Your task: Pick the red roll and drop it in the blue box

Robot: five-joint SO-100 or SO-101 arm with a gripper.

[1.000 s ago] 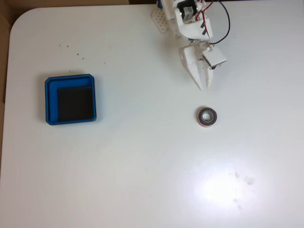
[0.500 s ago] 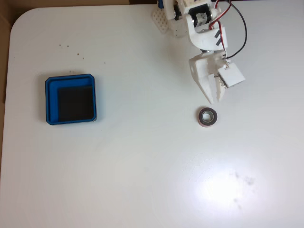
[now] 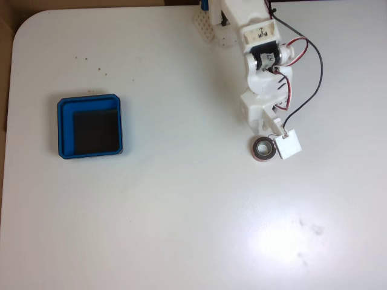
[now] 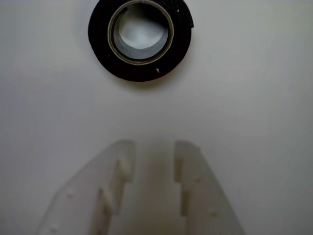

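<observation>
Two views cover the scene. In the fixed view, the red roll lies flat on the white table, hole upward, toward the right side. The arm reaches down from the top edge, and its white gripper hangs directly above the roll's upper edge. The blue box sits well apart at the left, its black floor bare. From this angle I cannot tell how wide the jaws stand.

In the wrist view, the roll appears dark, with a pale inner core, near the top of the frame. The gripper enters from below; its two translucent fingers are almost closed and holding nothing. The roll lies ahead of the fingertips, not between them.

Handling judgement: the roll looks light and stiff, a rigid ring unlikely to deform under clamping. Its outer face may be smooth and could slip. The gap looks narrower than the roll, so it would need widening to grip across the outer diameter; alternatively one finger goes through the hole to pinch the wall.
</observation>
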